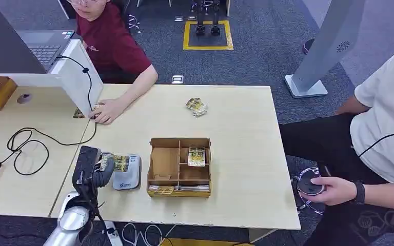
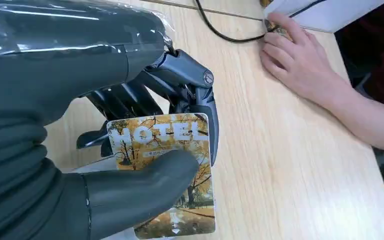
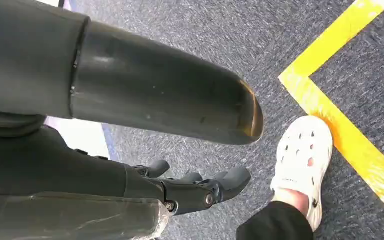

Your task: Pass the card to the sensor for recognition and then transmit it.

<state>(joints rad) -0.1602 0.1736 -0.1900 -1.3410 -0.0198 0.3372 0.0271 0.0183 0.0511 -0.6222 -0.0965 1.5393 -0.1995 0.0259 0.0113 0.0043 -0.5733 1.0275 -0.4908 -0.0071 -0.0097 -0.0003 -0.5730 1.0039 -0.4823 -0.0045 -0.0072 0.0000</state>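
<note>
My left hand (image 1: 95, 169) pinches a yellow hotel card (image 1: 119, 163) between thumb and fingers, holding it just above the grey-white sensor pad (image 1: 127, 179) near the table's front left. In the left wrist view the card (image 2: 155, 135) shows autumn trees and the word HOTEL, with the thumb (image 2: 145, 185) pressed across its face and dark fingers (image 2: 195, 90) behind it. My right hand (image 3: 190, 192) hangs beside my body over the carpet, holding nothing, its fingers loosely apart.
A cardboard divider box (image 1: 179, 166) beside the sensor holds another card (image 1: 196, 156). Loose cards (image 1: 197, 106) lie farther back. A person's hand (image 1: 107, 110) rests on the table by a white partition (image 1: 79, 77). Another person (image 1: 385, 128) sits at the right.
</note>
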